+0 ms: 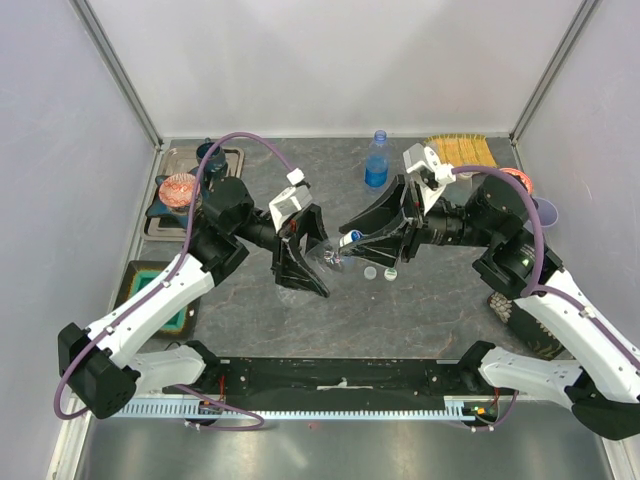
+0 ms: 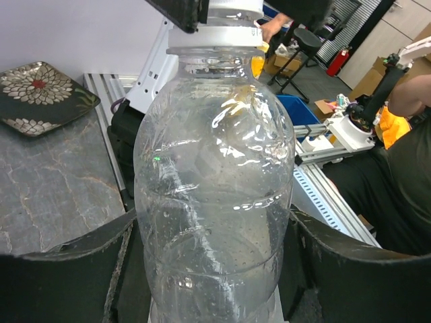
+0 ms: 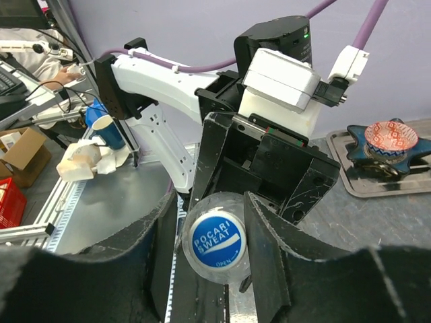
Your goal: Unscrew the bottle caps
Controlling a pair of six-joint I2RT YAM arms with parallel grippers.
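Observation:
My left gripper [image 1: 312, 262] is shut on the body of the plain clear bottle [image 1: 328, 256], holding it tilted above the table; in the left wrist view the bottle [image 2: 215, 188] fills the frame between both jaws. My right gripper [image 1: 352, 240] is closed around its blue cap [image 3: 215, 242], marked POCARI SWEAT, which sits between the two fingers in the right wrist view. The blue-labelled bottle [image 1: 376, 160] stands upright at the back of the table, cap on. Two loose caps [image 1: 379, 272] lie on the table under the right gripper. The green-labelled and very short bottles are out of view.
A tray with a pink bowl on a dark dish [image 1: 180, 190] sits at the back left. A green-rimmed tray [image 1: 160, 290] lies at the left. A yellow mat [image 1: 460, 150] is at the back right, and a lilac cup [image 1: 546, 210] at the right wall.

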